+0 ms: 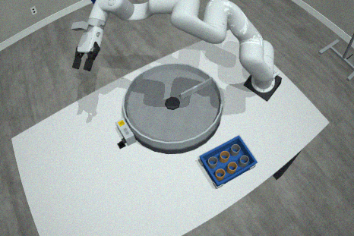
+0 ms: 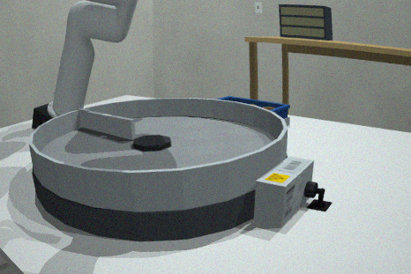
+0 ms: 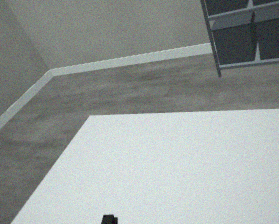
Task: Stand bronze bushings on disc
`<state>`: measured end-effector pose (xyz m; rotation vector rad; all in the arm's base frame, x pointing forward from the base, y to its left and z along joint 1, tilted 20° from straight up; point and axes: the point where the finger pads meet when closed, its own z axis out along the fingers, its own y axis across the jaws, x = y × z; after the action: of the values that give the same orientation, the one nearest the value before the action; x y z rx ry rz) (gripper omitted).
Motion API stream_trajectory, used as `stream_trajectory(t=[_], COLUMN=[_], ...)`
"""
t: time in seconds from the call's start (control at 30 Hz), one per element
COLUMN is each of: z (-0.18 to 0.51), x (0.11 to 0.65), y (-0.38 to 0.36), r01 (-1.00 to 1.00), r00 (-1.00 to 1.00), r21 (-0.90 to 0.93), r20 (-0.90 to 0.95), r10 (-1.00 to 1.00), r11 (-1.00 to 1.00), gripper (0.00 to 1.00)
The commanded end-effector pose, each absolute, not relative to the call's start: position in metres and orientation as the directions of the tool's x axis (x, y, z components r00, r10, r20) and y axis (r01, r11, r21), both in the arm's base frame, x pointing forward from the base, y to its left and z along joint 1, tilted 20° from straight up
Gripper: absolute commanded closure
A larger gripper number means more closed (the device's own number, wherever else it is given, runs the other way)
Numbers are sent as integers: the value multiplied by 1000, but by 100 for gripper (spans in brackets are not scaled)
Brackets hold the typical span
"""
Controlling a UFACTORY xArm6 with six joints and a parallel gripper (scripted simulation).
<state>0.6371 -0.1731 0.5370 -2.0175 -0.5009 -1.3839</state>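
- Fingers [image 1: 77, 61] spread wide, nothing between them; gripper [image 1: 84, 60] hangs high by the table's [image 1: 76, 183] long far edge, over the tabletop.
- Disc [image 1: 152, 118] bare: only hub [image 1: 172, 102] and a divider bar [image 1: 195, 87].
- Crate [image 1: 205, 165] holds all six: three bronze bushings [image 1: 224, 155] [image 1: 232, 167] [image 1: 220, 174], three steel bushings [image 1: 235, 148]; they look upright, though small from the top view.
- Progress: zero placed, three to go. Gripper well apart from crate.
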Motion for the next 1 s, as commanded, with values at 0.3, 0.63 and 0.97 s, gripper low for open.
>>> stream_trajectory(t=[0.3, 0.63, 0.97], z=[518, 472, 427], x=[553, 466, 400], y=[-121, -85, -67], r01=[392, 132, -72], r00=[655, 815, 866], r21=[-468, -533, -515], r20=[747, 538, 392], r10=[-117, -215, -309], r11=[-792, -836, -854], gripper=[0, 0, 0])
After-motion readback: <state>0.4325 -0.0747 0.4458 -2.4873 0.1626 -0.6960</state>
